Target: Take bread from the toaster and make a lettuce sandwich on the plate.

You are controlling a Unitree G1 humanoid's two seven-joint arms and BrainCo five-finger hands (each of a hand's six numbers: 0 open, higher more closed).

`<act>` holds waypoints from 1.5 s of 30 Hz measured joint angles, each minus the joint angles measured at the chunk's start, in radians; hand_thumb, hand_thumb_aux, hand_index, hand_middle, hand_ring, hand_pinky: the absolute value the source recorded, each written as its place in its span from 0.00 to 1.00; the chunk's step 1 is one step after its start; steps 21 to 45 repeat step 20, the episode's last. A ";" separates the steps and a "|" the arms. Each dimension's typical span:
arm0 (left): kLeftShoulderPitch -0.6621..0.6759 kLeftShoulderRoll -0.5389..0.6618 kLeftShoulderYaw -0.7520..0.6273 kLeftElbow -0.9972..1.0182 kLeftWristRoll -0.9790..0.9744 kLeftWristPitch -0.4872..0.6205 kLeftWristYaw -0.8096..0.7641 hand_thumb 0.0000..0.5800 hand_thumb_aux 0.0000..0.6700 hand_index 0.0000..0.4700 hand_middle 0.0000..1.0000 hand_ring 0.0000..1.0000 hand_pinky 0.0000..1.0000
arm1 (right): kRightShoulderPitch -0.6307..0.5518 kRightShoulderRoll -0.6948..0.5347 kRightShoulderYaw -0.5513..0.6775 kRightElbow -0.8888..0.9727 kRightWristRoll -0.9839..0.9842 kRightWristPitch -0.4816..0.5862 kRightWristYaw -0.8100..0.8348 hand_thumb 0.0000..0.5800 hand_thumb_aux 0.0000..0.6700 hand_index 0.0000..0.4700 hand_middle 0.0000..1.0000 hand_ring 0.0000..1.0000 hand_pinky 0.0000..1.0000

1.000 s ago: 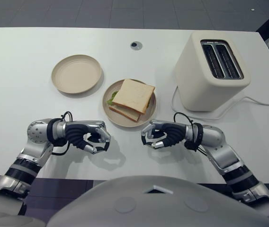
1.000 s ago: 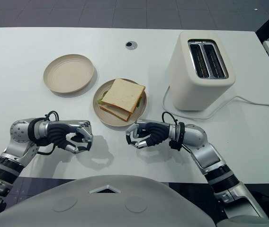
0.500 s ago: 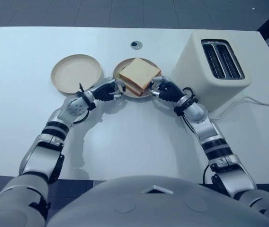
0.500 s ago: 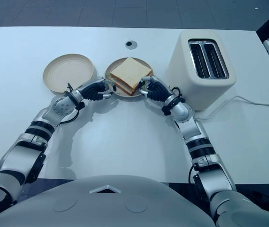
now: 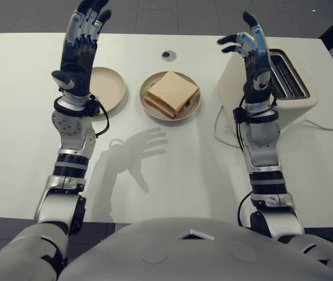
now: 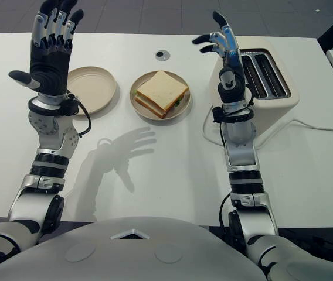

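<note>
White bench (image 5: 172,170) stretches out in front of me. Both my arms stand up from it with the forearms nearly vertical. My left robot hand (image 5: 81,44) is high above the bench's left side, palm toward me, fingers spread and straight, gripping nothing. My right robot hand (image 5: 251,50) is up at about the same height on the right side, fingers also spread apart and holding nothing. It shows in front of the toaster (image 5: 228,82).

The sandwich (image 5: 172,92) lies between my two arms, toward the far side of the bench, on a round beige plate (image 5: 191,108). It has two slices of bread stacked, the top one turned a little askew, and a sliver of green lettuce (image 5: 148,92) peeks out at its left edge. Neither hand touches it.

Just left of that plate sits a second beige plate (image 5: 111,88), partly hidden behind my left forearm. The cream toaster stands right of the sandwich, with its two slots (image 5: 288,73) facing up and its white cord (image 5: 325,126) trailing off to the right. A small round dark grommet (image 5: 168,55) sits in the bench beyond the sandwich.
</note>
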 measured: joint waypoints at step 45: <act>0.018 -0.055 0.052 -0.001 0.109 0.010 -0.076 0.00 0.00 0.00 0.00 0.00 0.00 | 0.004 0.019 -0.011 0.024 -0.001 0.000 0.041 0.00 0.00 0.00 0.00 0.00 0.00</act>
